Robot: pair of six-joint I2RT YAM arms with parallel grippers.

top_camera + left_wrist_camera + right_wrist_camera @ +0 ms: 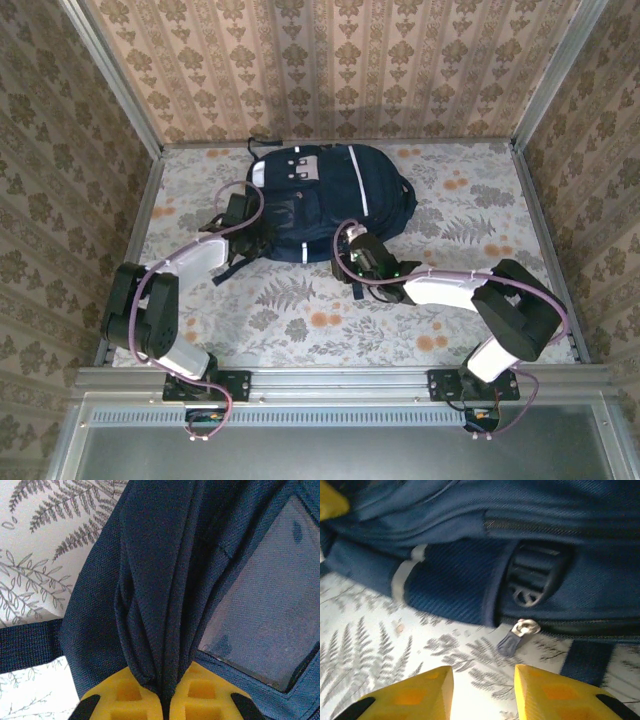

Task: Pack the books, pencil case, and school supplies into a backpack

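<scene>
Backpack [165,580] is matt navy woven cloth with a fine grain, bunched soft between the left fingers [125,697], which look like smooth yellow plastic. Right of that fold there's a grey panel [265,600], smoother, faintly sheeny. Just ahead of the right fingers [555,692], same yellow plastic: a shiny metal zip pull [524,628], with a matt black plastic buckle [535,577] beyond it. The table cover [385,645] under them looks smooth and printed.

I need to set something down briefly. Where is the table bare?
Bare table lies right of the backpack, toward the right wall, and in the near strip along the front rail. It is crowded at the backpack's near edge, where the left end effector and right end effector sit.
</scene>
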